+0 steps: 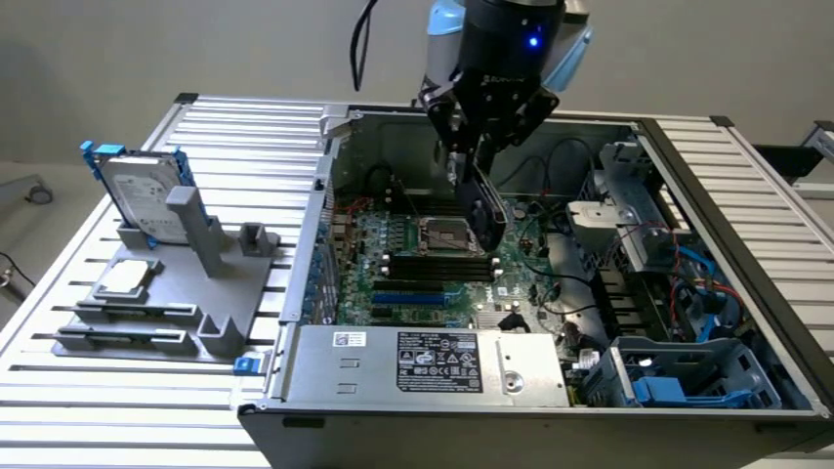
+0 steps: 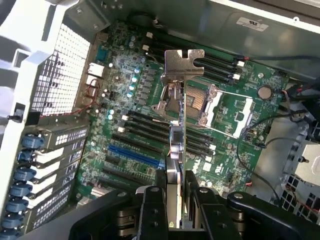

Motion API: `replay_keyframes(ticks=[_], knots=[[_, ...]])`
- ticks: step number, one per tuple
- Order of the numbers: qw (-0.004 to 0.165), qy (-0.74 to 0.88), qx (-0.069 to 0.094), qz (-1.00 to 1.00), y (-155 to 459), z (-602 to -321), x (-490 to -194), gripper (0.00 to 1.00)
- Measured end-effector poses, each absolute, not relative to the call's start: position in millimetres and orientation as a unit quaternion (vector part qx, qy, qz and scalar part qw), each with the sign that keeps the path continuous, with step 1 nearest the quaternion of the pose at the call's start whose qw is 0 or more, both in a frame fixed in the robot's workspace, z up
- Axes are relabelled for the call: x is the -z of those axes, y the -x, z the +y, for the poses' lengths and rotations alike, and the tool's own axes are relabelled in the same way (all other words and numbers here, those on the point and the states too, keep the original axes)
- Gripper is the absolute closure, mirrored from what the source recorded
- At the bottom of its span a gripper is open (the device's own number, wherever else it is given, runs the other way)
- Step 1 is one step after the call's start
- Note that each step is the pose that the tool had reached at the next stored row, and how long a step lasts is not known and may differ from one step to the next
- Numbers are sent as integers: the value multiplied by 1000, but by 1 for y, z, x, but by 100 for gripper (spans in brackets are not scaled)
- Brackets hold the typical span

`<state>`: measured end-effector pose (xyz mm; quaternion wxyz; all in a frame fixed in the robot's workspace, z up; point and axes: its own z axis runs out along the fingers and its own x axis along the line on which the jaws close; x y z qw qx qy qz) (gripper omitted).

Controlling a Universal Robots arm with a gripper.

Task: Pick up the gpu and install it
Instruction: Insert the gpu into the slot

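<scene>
The gpu (image 2: 177,140) hangs inside the open computer case (image 1: 303,293), pinched edge-on between the 2 fingers of the gripper (image 2: 176,196), which press on its 2 flat faces. It lies straight below the gripper, with its long axis running roughly level above the motherboard (image 1: 391,239). The silver end bracket is at the end toward the far wall of the case. It is a thin flat card: from the wrist only the narrow green edge and the notched silver bracket are seen, and in the exterior view a black cooler shows on 1 face. The card seems to float over the middle of the motherboard, above the open processor socket (image 2: 220,107) and the black memory slots, apart from them as far as I can judge. The blue slot (image 2: 135,156) lies to one side of it, nearer the edge of the motherboard where the grey power supply (image 1: 431,360) sits.
</scene>
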<state>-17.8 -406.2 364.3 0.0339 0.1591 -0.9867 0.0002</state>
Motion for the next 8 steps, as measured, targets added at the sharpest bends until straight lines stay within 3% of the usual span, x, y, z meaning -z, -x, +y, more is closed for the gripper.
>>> replay_keyframes(ticks=[8], knots=[[34,-230,-2,-973,18,-406,-363,74]])
